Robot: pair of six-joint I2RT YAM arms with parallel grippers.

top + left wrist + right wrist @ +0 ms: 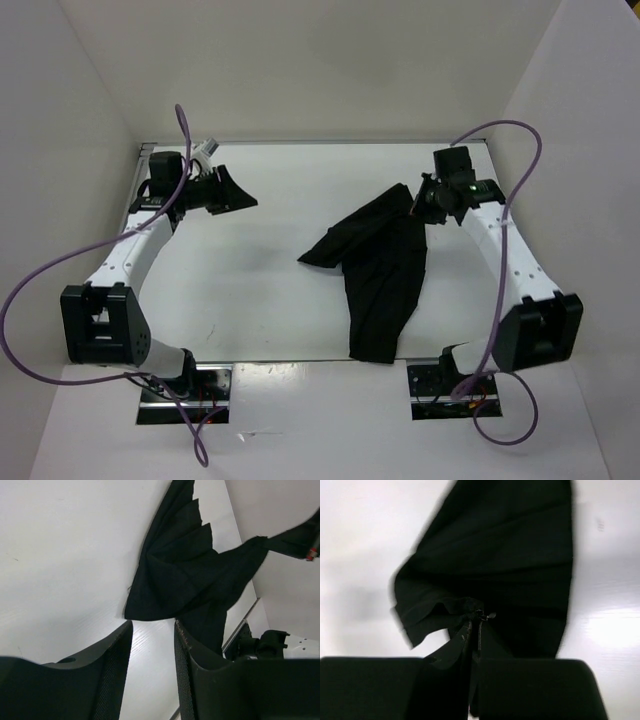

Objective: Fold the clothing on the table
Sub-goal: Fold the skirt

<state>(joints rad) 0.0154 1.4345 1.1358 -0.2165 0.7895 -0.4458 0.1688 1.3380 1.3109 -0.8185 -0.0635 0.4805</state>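
**Black clothing pinched at its far corner by the right tool**

Overhead view, read from the near edge outward. The clothing lies right of centre on the white counter. Its narrow near end lies close to the counter's near edge. Farther out the fabric widens, and one flap points left toward the middle of the counter. The far corner rises off the surface to the right tool, which is pressed together on it. In the right wrist view, the right tool pinches a bunched seam of the clothing, and the rest hangs away in soft ridges over the counter.

The left tool sits at the far left of the counter, well apart from the garment and aimed toward it. In the left wrist view, the left tool has its jaws spread, with only bare counter showing in the gap. Beyond the jaws the clothing fans out in pleats, one end stretched up to the right. White walls enclose the far side.
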